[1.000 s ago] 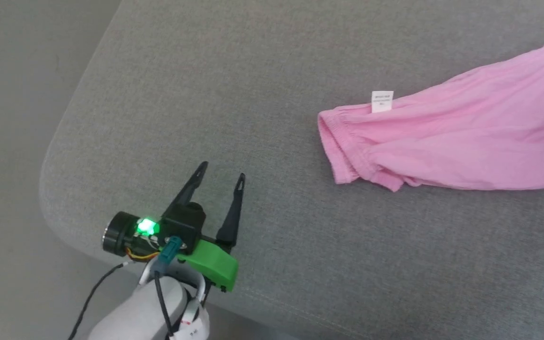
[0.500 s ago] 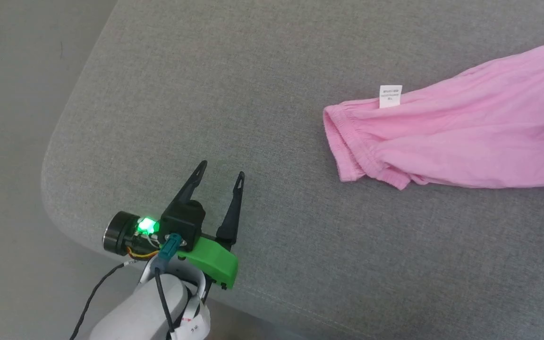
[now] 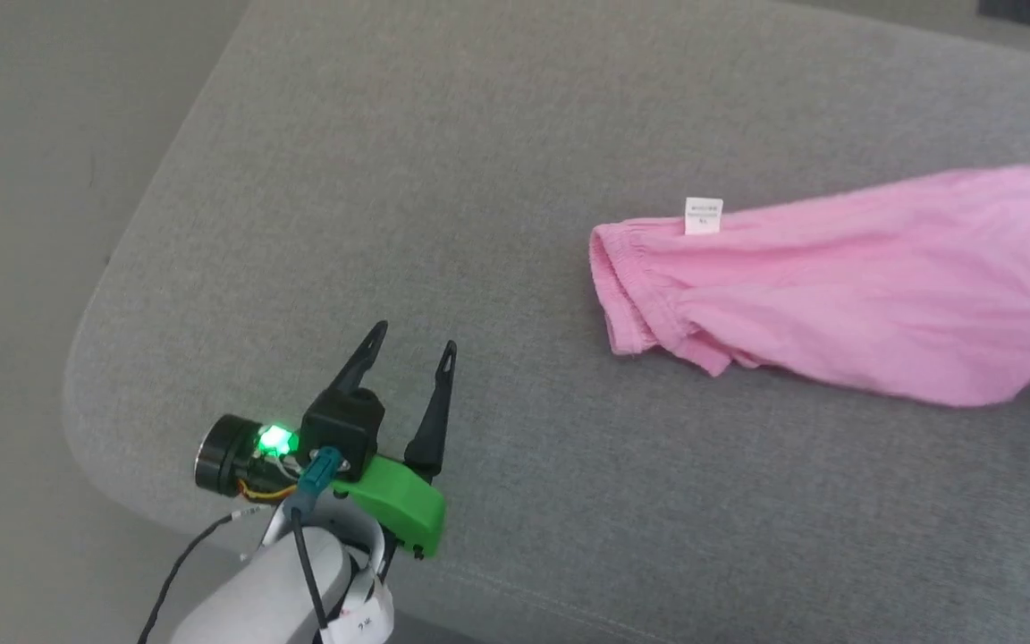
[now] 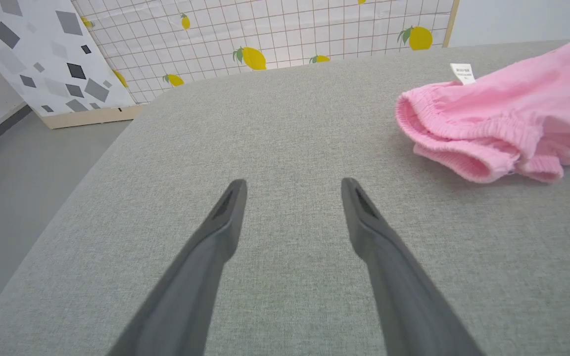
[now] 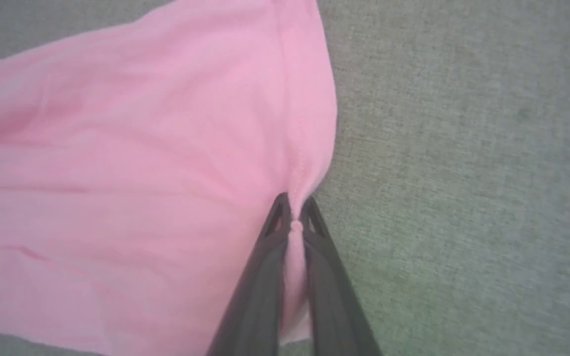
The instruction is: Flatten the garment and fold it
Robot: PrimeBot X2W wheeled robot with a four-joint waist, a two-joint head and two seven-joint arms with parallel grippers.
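1. A grey fabric-covered table (image 3: 497,179) with a rounded near-left corner carries the work, and a stitched seam runs along its front edge. Bare grey floor (image 3: 23,224) lies to its left.
2. In the left wrist view, two panels stand past the table's far end. One is white with a grid and lemons (image 4: 275,29), the other pale with grey diamond shapes (image 4: 42,54).
3. The pink shorts (image 3: 837,295) lie wrinkled on the right part of the table. Their gathered elastic waistband (image 3: 631,286) points toward the middle, and a small white care label (image 3: 703,216) sticks up at the far edge.
4. The left gripper (image 3: 415,338) is over the table near the front-left corner, well apart from the shorts. Its jaws are spread wide with nothing between them. The tips do not touch the fabric.
5. The right gripper (image 5: 295,207) has its jaws pressed together on a hemmed edge of the shorts, at a seam. A fold of pink cloth is bunched between the fingers (image 5: 260,277).
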